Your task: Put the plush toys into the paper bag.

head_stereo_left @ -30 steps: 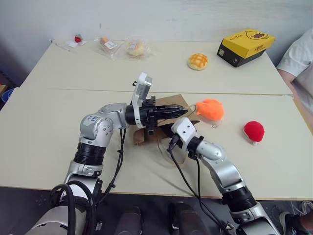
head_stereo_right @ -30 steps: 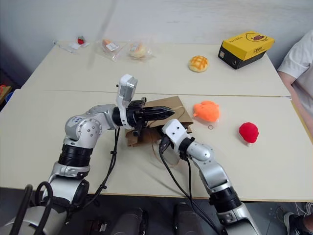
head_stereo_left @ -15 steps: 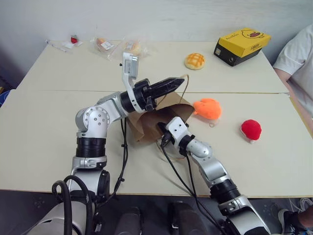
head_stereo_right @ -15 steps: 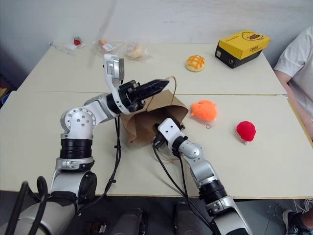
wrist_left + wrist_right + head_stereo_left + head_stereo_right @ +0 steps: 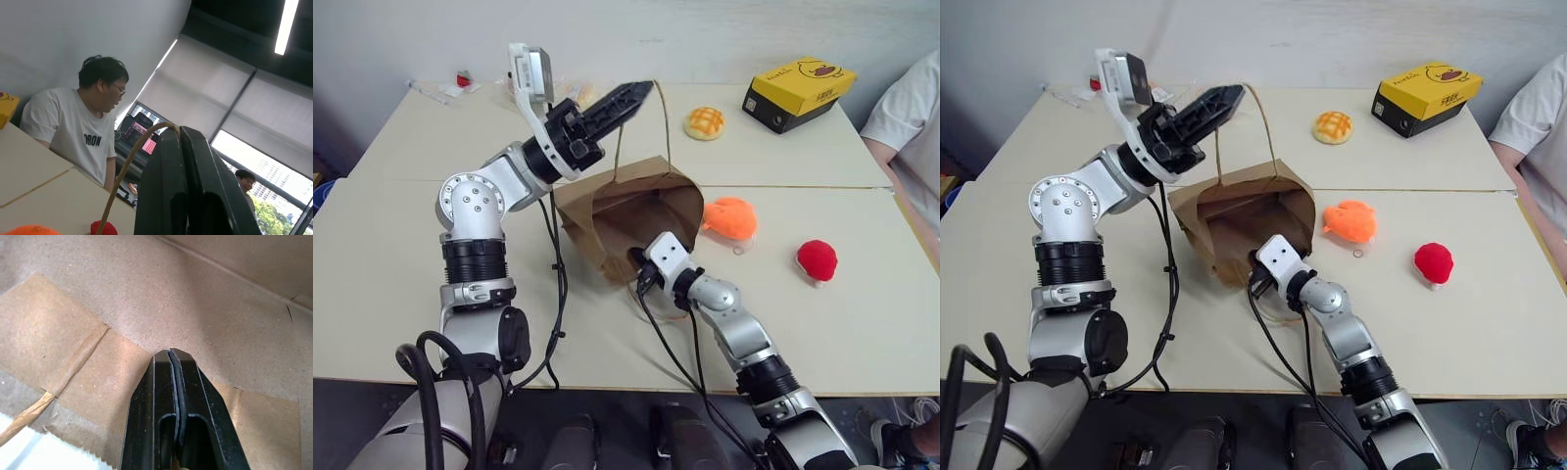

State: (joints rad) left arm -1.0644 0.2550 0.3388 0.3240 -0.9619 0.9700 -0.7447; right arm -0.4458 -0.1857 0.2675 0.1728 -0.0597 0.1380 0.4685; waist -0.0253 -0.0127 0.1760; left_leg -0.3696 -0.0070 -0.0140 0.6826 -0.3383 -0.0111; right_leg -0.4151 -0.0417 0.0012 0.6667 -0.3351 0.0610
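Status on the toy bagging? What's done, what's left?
Done: nothing bagged yet. In hand: the left hand is shut on a cord handle, holding the paper bag up with its mouth open toward the camera; the right hand is shut, resting inside on the bag's lower wall. Left: the orange toy and the red toy both lie on the table, beside the bag.

Dark letters across the chest of a person's white T-shirt point(image 5: 73, 132), reading roughly "DRON"; first letter unsure. Black cartoon duck face printed on the lid of the yellow and black box point(image 5: 800, 83) on the desk point(image 5: 391, 255); no words legible there. Wrapped packets' labels too small to read.
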